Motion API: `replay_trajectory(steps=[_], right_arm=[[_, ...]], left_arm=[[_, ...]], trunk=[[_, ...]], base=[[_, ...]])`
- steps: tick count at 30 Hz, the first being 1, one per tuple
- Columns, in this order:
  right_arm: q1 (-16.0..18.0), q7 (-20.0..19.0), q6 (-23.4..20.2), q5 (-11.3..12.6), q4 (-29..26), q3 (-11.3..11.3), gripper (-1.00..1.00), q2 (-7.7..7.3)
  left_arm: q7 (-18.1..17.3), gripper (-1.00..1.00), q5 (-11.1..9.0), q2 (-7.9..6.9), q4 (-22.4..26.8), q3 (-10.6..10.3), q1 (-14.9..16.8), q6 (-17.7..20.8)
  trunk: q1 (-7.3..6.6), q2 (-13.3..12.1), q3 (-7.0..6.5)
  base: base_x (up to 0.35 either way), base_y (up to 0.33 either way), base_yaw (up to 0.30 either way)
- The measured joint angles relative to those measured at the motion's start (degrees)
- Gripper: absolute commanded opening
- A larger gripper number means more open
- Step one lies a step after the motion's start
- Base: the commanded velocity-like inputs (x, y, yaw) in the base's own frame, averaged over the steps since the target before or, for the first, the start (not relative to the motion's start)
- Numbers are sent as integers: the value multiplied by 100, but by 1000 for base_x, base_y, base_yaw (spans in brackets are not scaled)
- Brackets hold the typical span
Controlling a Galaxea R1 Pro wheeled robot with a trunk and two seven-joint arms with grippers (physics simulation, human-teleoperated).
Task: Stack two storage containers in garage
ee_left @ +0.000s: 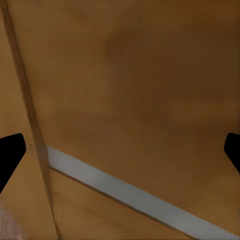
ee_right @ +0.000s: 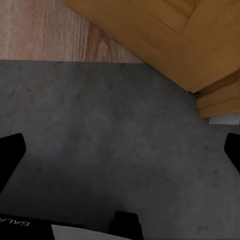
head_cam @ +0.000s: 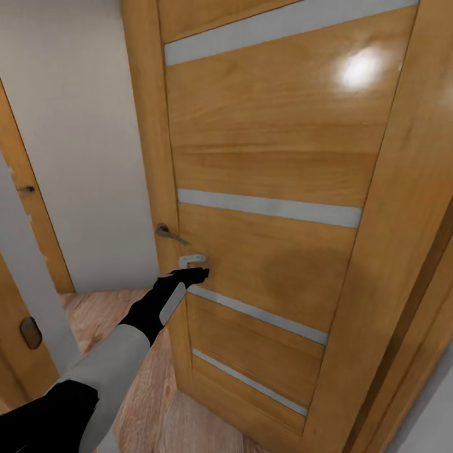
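A: Okay, left arm pose?
B: Stretched forward, left gripper (head_cam: 196,272) at the wooden door (head_cam: 264,157), just below the handle (head_cam: 168,233); fingers (ee_left: 10,155) spread wide.
A: Right gripper (ee_right: 120,150)?
B: Points down over grey concrete floor (ee_right: 110,135), fingers apart, holding nothing. Wood-plank floor (head_cam: 107,321) lies by the door.

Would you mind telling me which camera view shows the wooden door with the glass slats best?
The head view: it shows the wooden door almost whole, with four pale slats, its handle and the left gripper at its edge. The left wrist view shows a close patch with one slat; the right wrist view shows its bottom corner above grey floor.
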State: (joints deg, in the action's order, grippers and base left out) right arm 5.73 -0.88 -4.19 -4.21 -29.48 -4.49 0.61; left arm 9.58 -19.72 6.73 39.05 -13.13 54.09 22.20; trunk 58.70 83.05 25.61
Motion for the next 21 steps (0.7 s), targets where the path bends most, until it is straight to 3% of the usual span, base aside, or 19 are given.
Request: replay_trajectory(steps=[7,13,21], right_arm=[[1,0,0,3,0,0,100,1],[0,0,3,6,-2,1,100,1],[-2,0,0,2,-1,0,100,1]], left_arm=[[0,100,36,0,4,7,0,0],[15,100,71,5,-5,7,1,5],[22,100,122,5,1,16,2,5]], trunk=[[-1,0,-1],[-1,0,-22],[3,-1,-63]], base=[[325,0,-22],[324,0,-185],[68,0,-188]])
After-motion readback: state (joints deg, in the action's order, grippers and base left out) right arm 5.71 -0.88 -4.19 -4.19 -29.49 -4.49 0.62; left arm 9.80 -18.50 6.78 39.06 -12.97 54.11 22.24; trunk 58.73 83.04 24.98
